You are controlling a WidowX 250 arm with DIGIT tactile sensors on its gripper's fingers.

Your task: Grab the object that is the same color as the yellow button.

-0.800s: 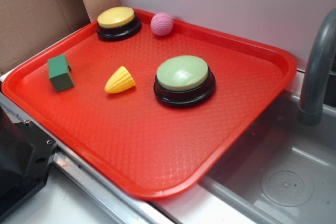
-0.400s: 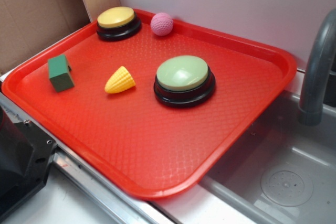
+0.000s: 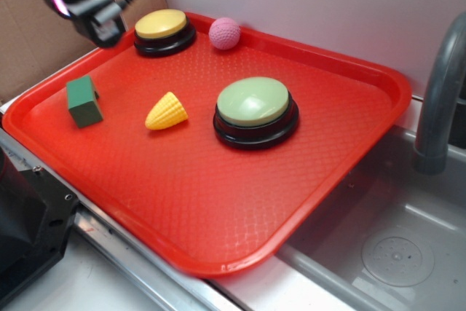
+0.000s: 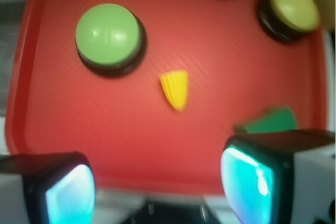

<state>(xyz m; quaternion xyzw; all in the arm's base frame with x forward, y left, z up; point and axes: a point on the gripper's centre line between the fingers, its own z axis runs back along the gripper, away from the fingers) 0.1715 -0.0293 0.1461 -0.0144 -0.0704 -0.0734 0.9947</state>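
1. A small yellow toy corn tip (image 3: 167, 111) lies on its side near the middle of a red tray (image 3: 218, 202); it matches the yellow button (image 3: 161, 25) at the far corner.
2. It looks light, hard and slick; its ridged taper may squirt free, so a pinch across the wide end seems safest.
3. The gripper (image 4: 157, 187) hangs high over the tray's left edge, jaws wide apart and empty.
4. A green block (image 3: 84, 101) sits to its left, a green button (image 3: 255, 103) to its right, a pink ball (image 3: 224, 33) well behind; none blocks the drop.
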